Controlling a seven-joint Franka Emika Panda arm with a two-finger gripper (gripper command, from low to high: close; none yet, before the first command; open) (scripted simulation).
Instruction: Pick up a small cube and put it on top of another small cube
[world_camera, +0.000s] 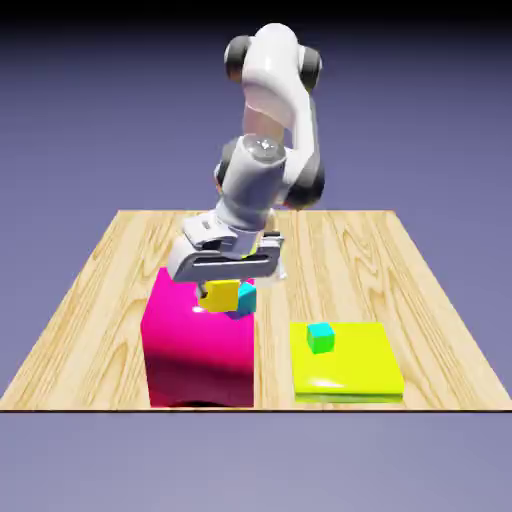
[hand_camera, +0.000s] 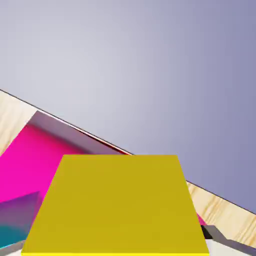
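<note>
Tool (world_camera: 222, 293) clamped on yellow-orange cube (world_camera: 220, 295) — held between its fingers, above magenta block (world_camera: 198, 345)

The table (world_camera: 120, 260) is pale, grained wood. The magenta block (world_camera: 195, 345) and yellow slab (world_camera: 350, 370) look glossy; the small cube (hand_camera: 117, 205) looks matt and smooth.

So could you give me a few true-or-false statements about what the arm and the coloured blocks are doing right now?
1. The gripper holds the small yellow-orange cube. True.
2. That cube is above the magenta block. True.
3. A cyan cube sits on the flat yellow slab. True.
4. The magenta block lies at the exterior view's right. False: it is at the left, with the slab at the right.
5. The wooden table carries only one cyan cube. False: a second cyan cube shows beside the held cube.
</note>
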